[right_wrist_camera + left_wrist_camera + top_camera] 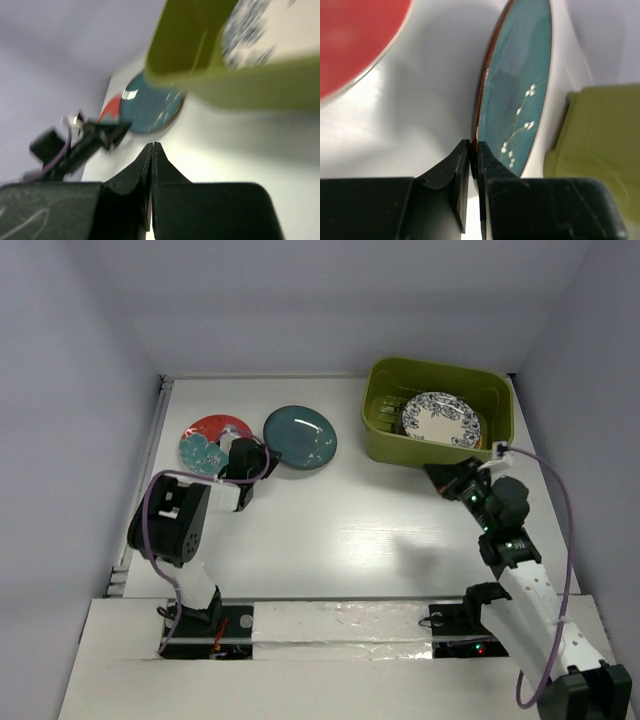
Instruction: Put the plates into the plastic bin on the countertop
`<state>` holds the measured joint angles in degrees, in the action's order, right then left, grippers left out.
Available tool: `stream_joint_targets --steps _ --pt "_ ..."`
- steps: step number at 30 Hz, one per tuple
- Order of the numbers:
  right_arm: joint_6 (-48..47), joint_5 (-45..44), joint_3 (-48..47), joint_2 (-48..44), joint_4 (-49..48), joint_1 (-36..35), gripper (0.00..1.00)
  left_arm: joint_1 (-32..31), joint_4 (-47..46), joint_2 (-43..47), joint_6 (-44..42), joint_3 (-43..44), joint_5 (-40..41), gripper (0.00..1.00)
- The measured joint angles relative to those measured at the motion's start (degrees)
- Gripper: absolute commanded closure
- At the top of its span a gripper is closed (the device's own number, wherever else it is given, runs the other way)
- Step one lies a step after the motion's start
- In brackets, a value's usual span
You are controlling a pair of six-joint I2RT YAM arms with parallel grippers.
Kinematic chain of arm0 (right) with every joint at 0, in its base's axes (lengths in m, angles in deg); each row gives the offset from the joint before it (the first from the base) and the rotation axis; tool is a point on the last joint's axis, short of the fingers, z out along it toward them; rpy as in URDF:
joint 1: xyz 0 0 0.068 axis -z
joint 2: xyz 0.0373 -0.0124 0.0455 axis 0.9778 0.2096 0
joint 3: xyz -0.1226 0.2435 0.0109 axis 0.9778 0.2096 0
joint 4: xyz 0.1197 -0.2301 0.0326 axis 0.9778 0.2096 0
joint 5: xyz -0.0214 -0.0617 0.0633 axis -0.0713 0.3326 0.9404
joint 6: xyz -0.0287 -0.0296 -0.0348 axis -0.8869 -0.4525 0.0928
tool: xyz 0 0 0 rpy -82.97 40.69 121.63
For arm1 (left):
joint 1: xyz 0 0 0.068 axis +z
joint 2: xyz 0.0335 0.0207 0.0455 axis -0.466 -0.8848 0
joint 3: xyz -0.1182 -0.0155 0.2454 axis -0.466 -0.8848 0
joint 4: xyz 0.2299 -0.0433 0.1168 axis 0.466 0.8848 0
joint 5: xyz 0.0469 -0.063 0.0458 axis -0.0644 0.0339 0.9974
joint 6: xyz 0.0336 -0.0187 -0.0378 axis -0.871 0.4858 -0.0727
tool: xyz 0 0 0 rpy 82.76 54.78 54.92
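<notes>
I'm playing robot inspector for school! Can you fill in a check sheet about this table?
Surface: white table, no spills seen.
Job's things: red plate and teal plate on the table; patterned plate inside the green bin.
Clutter: nothing seen.
Grippers: left gripper shut on the teal plate's rim; right gripper shut, empty, near the bin.
Cables: a purple cable loops along each arm.
Surroundings: pale walls on three sides.
</notes>
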<state>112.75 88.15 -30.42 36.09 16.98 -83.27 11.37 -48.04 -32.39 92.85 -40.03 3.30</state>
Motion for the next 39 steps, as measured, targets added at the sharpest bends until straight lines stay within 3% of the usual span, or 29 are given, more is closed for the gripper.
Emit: stream_joint_targets --steps 3,4,6,7,10,13,19,27,32,33,34,37,38,39 --pt "2.16 -0.07 4.87 -1.84 -1.84 -8.87 0.70 0.00 -1.68 7.06 -0.09 -7.78 -0.11 1.00" --pt "3.23 -0.35 6.38 -2.32 -2.56 -11.78 0.47 0.00 -2.08 9.46 -0.04 -10.49 -0.26 1.00" --pt "5.09 -2.08 9.42 -2.71 -4.90 -17.64 0.25 -0.15 -2.80 13.70 0.15 -15.34 -0.37 1.00" --pt "5.90 -2.99 10.38 -2.03 -5.90 -20.06 0.19 -0.42 -3.10 15.91 0.39 -17.75 -0.57 1.00" --pt "7.96 -5.68 11.56 3.04 -10.78 -25.86 0.08 -1.25 -3.37 21.81 0.85 -23.02 -1.38 1.00" --pt "9.68 -7.72 11.56 12.33 -18.10 -29.40 0.03 -2.78 -2.49 28.24 1.03 -27.23 -2.89 1.00" --pt "12.48 -9.94 11.43 28.87 -28.13 -31.91 0.03 -5.27 3.34 44.26 1.29 -32.85 -6.84 1.00" --pt "12.83 -12.59 8.07 36.00 -32.24 -32.17 0.08 -6.93 6.62 58.03 2.67 -36.46 -13.55 1.00" --pt "13.27 -12.09 6.49 38.82 -35.34 -32.17 0.23 -7.26 9.92 60.63 2.78 -36.81 -19.43 1.00" --pt "13.49 -11.85 6.34 39.23 -35.71 -32.20 0.33 -7.26 10.60 61.26 2.80 -36.85 -20.57 1.00" --pt "13.64 -11.72 6.29 39.60 -36.35 -32.20 0.57 -7.28 11.17 61.90 2.82 -36.89 -21.55 1.00" --pt "14.36 -11.32 6.29 39.91 -37.94 -32.22 1.00 -7.34 13.25 64.11 2.54 -36.70 -23.80 1.00" --pt "14.88 -10.51 6.40 39.56 -38.49 -32.09 1.00 -7.37 15.37 64.59 2.54 -36.11 -23.37 0.95" --pt "14.23 -10.67 6.36 38.82 -38.23 -32.20 1.00 -6.99 17.07 64.65 2.51 -35.21 -23.08 0.80"
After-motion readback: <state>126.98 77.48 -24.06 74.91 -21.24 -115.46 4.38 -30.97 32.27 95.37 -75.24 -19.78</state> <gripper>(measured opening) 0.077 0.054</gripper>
